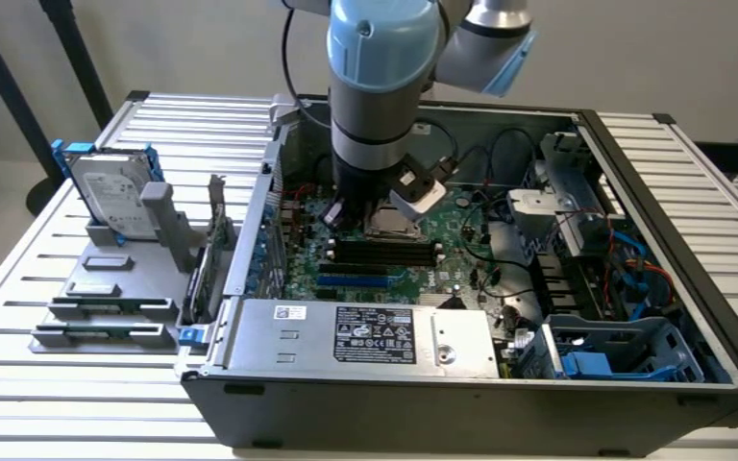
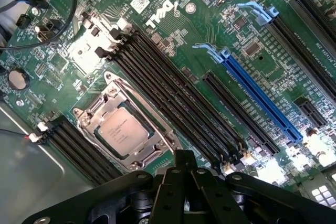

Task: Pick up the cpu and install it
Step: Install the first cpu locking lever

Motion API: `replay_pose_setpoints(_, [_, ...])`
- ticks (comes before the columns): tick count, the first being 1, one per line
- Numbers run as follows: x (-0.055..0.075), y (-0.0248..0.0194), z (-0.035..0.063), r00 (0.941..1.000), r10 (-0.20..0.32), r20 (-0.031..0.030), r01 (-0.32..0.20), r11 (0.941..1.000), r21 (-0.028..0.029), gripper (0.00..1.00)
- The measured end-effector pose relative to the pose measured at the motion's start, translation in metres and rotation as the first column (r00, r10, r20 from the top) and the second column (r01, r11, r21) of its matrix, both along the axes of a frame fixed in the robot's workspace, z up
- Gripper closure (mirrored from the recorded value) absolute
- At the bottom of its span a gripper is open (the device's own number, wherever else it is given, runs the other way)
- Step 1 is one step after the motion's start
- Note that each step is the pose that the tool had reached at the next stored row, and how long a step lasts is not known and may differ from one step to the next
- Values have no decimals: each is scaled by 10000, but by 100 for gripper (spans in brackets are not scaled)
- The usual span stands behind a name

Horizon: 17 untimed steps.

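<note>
- The cpu (image 2: 124, 132) sits flat in its metal socket frame (image 2: 92, 113) on the green motherboard (image 2: 210, 35), inside the open computer case (image 1: 676, 317).
- The gripper (image 2: 182, 157) hangs just above the board beside the socket, fingers together, holding nothing.
- Black memory slots (image 2: 173, 95) run between socket and blue slot (image 2: 262, 98).
- A hard drive (image 1: 110, 197) stands on the table, at the exterior view's left.

A white slatted worktop (image 1: 36, 384) carries everything. On it sits an open computer case (image 1: 472, 408). A grey holder block (image 1: 112, 307) lies at the exterior view's left
</note>
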State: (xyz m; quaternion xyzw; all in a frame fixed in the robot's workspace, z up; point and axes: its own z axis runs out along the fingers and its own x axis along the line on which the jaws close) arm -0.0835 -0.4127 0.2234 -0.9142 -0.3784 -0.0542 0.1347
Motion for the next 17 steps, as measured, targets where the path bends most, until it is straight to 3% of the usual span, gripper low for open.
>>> replay_pose_setpoints(8, [-37, 51, -99, 9999, 45, 112, -45, 10000, -1, 89])
replay_pose_setpoints(17, [-63, 108, -179, 9998, 101, 183, -101, 9999, 0, 89])
